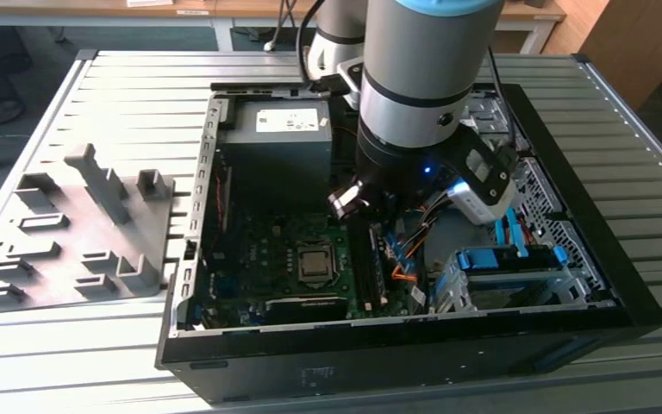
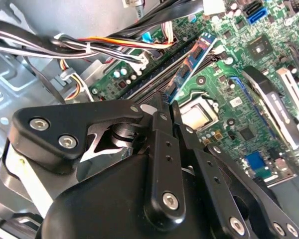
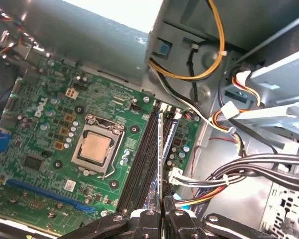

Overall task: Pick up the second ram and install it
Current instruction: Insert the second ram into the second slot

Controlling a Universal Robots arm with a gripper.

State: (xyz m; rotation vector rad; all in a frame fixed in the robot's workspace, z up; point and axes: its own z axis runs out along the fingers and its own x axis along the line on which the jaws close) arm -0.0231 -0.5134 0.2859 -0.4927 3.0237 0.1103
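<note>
My gripper [image 3: 163, 208] is shut on the second ram [image 3: 161, 149], a thin dark stick that I see edge-on. It runs away from the fingertips, in line with the black memory slots [image 3: 139, 164] beside the CPU socket [image 3: 97, 147]. In the second wrist view the ram [image 2: 189, 64] shows blue labels and sits between the gripper's [image 2: 168, 103] two black fingers, just over the slots [image 2: 149, 74]. Whether it touches a slot I cannot tell. In the exterior view the arm [image 1: 423, 95] reaches down into the open computer case [image 1: 607, 285], over the motherboard [image 1: 268, 259].
Bundles of coloured cables [image 3: 239, 174] hang close beside the slots. The power supply [image 1: 273, 138] is at the back of the case, and a blue drive cage [image 1: 503, 267] is on the exterior view's right. A grey tray with uprights [image 1: 78, 233] lies on the table to the exterior view's left.
</note>
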